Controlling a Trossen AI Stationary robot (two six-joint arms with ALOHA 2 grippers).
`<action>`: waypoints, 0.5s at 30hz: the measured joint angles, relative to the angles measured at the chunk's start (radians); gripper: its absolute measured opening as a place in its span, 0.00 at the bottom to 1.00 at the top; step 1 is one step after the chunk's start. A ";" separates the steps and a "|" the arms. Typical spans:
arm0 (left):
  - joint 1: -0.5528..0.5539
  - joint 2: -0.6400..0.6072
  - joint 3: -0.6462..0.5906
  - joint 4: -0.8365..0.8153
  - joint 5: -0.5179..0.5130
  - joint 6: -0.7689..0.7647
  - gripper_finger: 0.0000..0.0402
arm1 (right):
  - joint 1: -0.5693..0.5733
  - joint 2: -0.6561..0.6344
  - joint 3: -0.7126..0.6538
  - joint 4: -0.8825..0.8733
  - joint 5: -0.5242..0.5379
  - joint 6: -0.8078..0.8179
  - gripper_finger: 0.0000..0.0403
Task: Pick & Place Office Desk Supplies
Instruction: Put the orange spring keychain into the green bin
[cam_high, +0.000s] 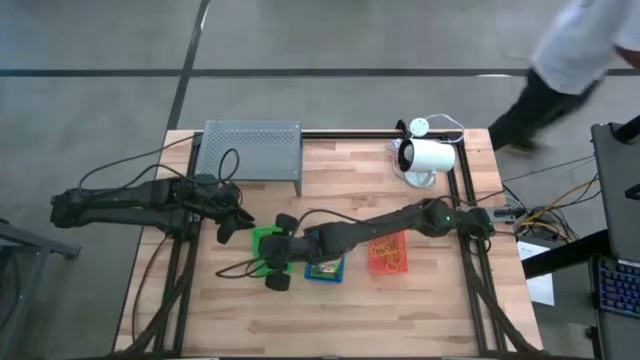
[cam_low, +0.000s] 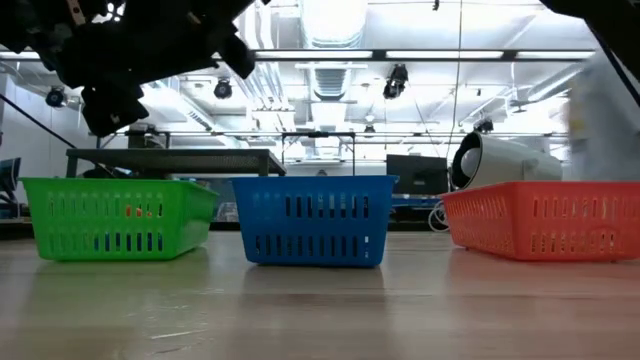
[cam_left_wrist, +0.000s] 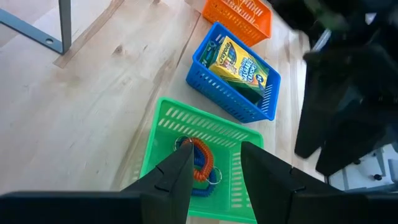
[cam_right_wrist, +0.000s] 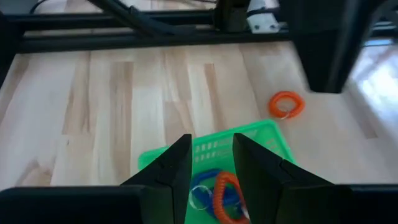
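Table: we see three small plastic baskets in a row across the middle of the wooden table (cam_high: 430, 300).
Left basket: the green slotted basket (cam_left_wrist: 186, 124) sits at the left end, with the red and blue coiled elastic loops (cam_left_wrist: 200, 163) lying inside it.
Middle basket: the blue slotted basket (cam_left_wrist: 214, 93) stands just beside it, holding the yellow-green crayon box (cam_left_wrist: 239, 62).
Right basket: the orange-red slotted basket (cam_high: 387, 252) closes the row.
Loose item: an orange coiled loop (cam_right_wrist: 286, 103) lies on the table near the green slotted basket.
Back edge: we find the grey perforated metal rack (cam_high: 250, 148) at the left rear and the white cylindrical device (cam_high: 428, 157) at the right rear.
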 joint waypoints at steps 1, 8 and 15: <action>0.000 0.000 0.000 0.000 0.000 0.000 0.34 | -0.003 -0.015 -0.017 0.009 0.001 -0.004 0.28; 0.000 0.000 0.000 0.000 0.000 0.000 0.34 | -0.031 -0.216 -0.328 0.264 0.023 -0.048 0.29; 0.000 0.000 0.000 0.000 0.000 0.000 0.34 | -0.058 -0.491 -0.858 0.654 0.058 -0.119 0.29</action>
